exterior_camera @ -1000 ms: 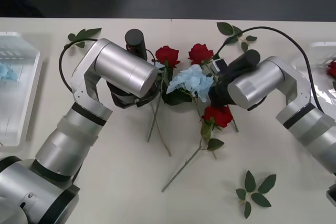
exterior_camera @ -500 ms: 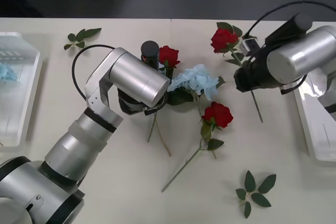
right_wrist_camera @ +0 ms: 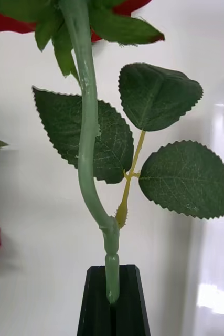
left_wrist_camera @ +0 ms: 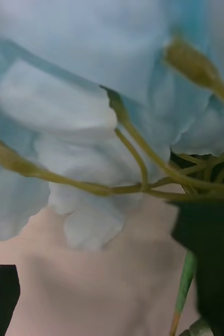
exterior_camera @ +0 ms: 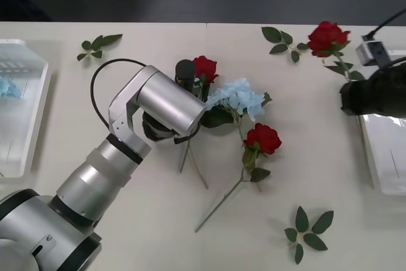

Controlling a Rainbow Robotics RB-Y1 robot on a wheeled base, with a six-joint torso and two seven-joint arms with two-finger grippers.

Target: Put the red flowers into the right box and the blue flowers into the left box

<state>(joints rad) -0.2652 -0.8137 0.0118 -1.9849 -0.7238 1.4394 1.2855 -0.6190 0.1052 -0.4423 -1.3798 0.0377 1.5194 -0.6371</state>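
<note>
Front view: the right arm is reaching in from the right edge of the frame, above the inner rim of the right box [exterior_camera: 380, 157], and is carrying one red rose [exterior_camera: 327, 36] whose bloom is showing at the upper right, near a leaf sprig [exterior_camera: 283, 41]. In the right wrist view, the right gripper [right_wrist_camera: 112, 302] is holding its black fingers closed on the lower end of the rose stem [right_wrist_camera: 88, 152], with three serrated leaves branching beside it.

The left arm is stretching from the lower left toward the centre of the table [exterior_camera: 146, 220], where the remaining flowers are lying. A blue flower [exterior_camera: 237, 98] is lying at the centre, touching a second red rose [exterior_camera: 205, 68] just to its upper left; a third red rose [exterior_camera: 263, 138] is lying just below and to the right. In the left wrist view, the left gripper [left_wrist_camera: 112, 283] is standing with its fingers spread apart, one fingertip [left_wrist_camera: 1, 294] at the lower left corner, with pale blue petals [left_wrist_camera: 64, 110] and thin stalks close before it.

The left box [exterior_camera: 32, 125] is sitting at the left edge of the frame, and another blue flower [exterior_camera: 7, 86] is lying in it. Two more leaf sprigs are lying at the upper left [exterior_camera: 98, 44] and lower right [exterior_camera: 307, 230].
</note>
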